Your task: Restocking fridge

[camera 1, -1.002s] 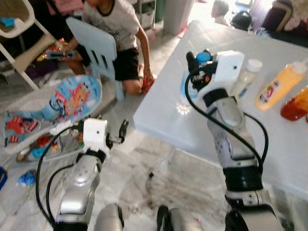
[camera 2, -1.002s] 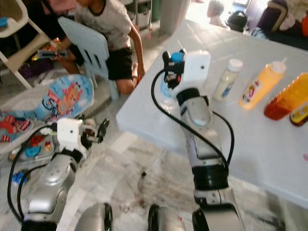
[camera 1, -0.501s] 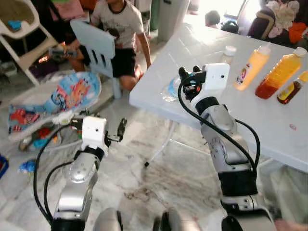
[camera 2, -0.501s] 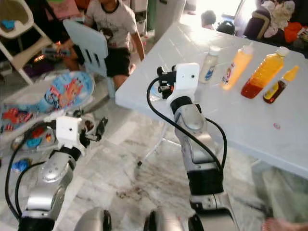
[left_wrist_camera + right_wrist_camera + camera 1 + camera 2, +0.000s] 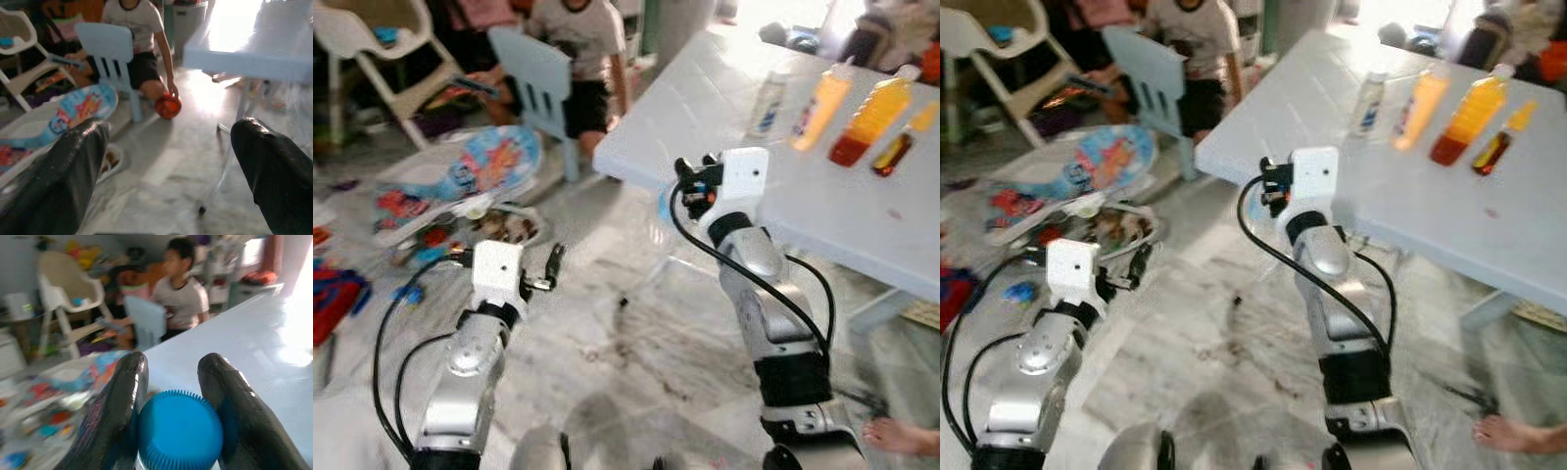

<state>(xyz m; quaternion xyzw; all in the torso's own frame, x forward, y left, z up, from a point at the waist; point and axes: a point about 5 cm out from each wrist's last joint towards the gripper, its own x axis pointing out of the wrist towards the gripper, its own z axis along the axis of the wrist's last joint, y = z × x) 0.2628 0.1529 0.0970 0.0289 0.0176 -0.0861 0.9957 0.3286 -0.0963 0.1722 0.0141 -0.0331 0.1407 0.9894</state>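
Blue cap (image 5: 179,429) between right fingers (image 5: 115,413)

Table (image 5: 862,186) ahead-right – four bottles (image 5: 862,103) on its far part. Person (image 5: 578,39) behind small chair (image 5: 540,83), ahead-left. Baby bouncer (image 5: 460,181) on floor left of table – high chair (image 5: 362,59) behind it.

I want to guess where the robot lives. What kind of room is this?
Most likely a family living room at home. A white table holds drink bottles, a colourful baby bouncer lies on the marble floor, and a person sits by a small blue chair.
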